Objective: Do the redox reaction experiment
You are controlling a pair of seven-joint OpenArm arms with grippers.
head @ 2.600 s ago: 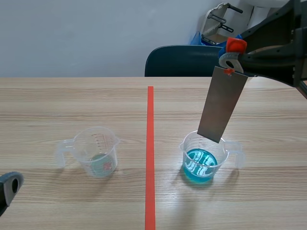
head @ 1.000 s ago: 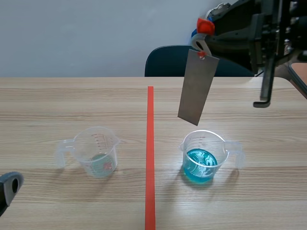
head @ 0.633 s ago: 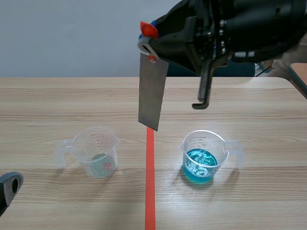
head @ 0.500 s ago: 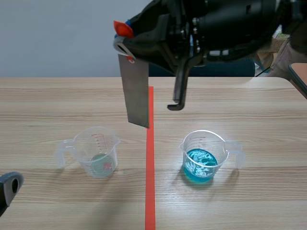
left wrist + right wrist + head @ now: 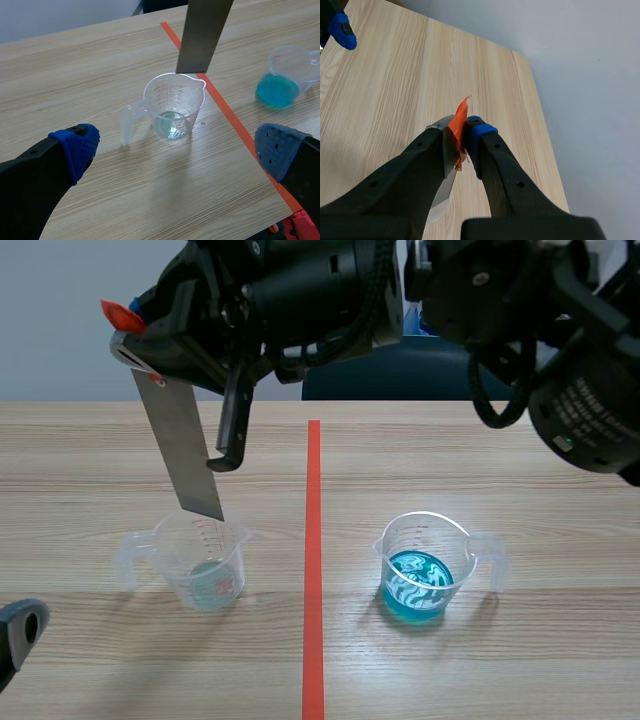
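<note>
Metal strip (image 5: pixel 183 455) hangs tilted from the right gripper (image 5: pixel 128 328), which is clamped on its orange-tagged top end. Its lower edge sits at the rim of the left beaker (image 5: pixel 205 558); contact unclear. The left gripper (image 5: pixel 177 147) is spread wide and holds nothing, low near that beaker.

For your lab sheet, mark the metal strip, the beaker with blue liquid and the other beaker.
metal strip (image 5: pixel 185 455), scene view, its flat face
beaker with blue liquid (image 5: pixel 495 558), scene view, its handle
other beaker (image 5: pixel 126 552), scene view, its handle
</note>
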